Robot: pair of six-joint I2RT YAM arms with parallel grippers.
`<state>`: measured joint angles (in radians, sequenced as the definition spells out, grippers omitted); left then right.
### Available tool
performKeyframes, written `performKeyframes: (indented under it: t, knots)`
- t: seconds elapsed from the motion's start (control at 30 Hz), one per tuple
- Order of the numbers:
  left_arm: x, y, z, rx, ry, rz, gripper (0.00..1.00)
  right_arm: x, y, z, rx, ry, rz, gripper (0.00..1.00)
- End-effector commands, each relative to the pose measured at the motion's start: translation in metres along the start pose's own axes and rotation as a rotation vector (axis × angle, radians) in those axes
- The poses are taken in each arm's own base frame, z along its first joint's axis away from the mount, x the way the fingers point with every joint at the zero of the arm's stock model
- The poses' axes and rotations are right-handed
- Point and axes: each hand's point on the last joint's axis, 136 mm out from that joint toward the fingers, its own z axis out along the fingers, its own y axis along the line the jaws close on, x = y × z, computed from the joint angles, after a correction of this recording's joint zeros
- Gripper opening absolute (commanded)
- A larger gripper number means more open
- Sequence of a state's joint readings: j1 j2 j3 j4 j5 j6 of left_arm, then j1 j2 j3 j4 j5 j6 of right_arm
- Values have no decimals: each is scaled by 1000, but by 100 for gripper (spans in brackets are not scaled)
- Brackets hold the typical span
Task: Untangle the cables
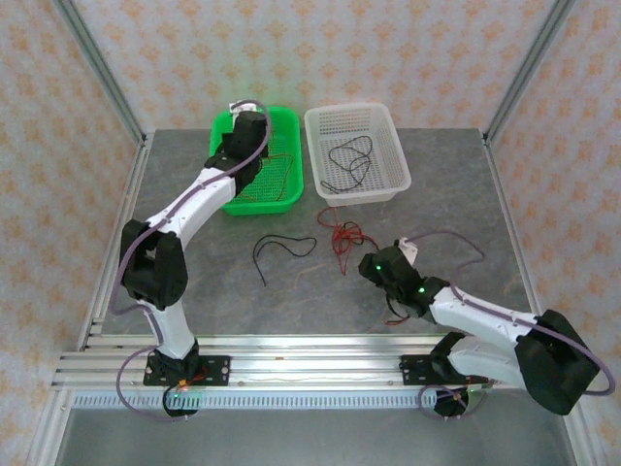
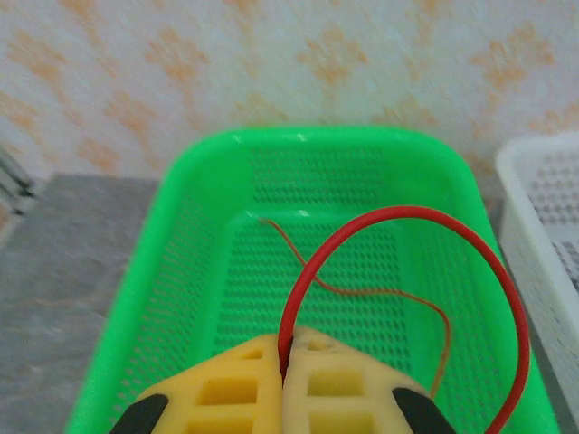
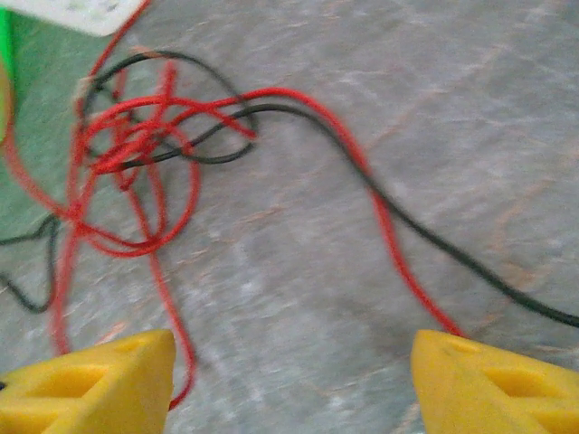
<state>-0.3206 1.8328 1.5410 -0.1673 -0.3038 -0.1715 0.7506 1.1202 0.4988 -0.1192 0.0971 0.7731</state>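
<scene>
a knot of thin red and black cables (image 1: 342, 236) is seen at the centre of the top view, lying on the grey mottled table (image 1: 456, 194) just below the white perforated plastic basket (image 1: 393, 186). in the right wrist view the knot is spread over the upper left, with a red and a black strand trailing to the lower right. a single black cable (image 1: 278, 249) is laid apart on the table, left of the knot. a second black cable (image 1: 349, 160) is coiled inside the white basket. a red cable (image 2: 407, 212) is arched across the middle of the left wrist view, above the floor of the green perforated plastic basket (image 2: 172, 244), where a finer red wire (image 2: 362, 291) is also seen. the left gripper (image 2: 288, 371) is held over that basket, its yellow fingers (image 2: 226, 389) pressed together on the red cable. the right gripper (image 3: 289, 371) is placed low over the table, lower right of the knot, its yellow fingers (image 3: 90, 384) set wide apart with nothing between them.
</scene>
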Motion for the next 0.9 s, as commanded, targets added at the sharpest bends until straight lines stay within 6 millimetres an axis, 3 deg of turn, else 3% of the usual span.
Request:
performKeyframes:
  t: [0.0, 0.13, 0.3, 0.47, 0.53, 0.57, 0.73, 0.87]
  knots:
    - [50, -20, 12, 89, 153, -43, 0, -5, 26, -6, 3, 7, -86, 69]
    - [85, -16, 31, 33, 225, -30, 0, 7, 59, -2, -23, 55, -113, 68]
    - [108, 2, 51, -113, 259, -16, 0, 25, 103, 8, -106, 105, -77, 67]
    - [125, 10, 72, -216, 316, 19, 2, 30, 115, 27, -87, 104, -48, 66]
    - [128, 10, 76, -233, 327, 27, 10, 29, 114, 32, -74, 89, -40, 65]
    - [126, 9, 76, -233, 324, 22, 20, 29, 114, 35, -66, 80, -37, 65]
    - [96, 9, 62, -213, 268, -14, 58, 29, 116, 50, -33, 59, -41, 64]
    - [59, 6, 41, -172, 217, -37, 71, 28, 119, 65, 0, 39, -48, 61]
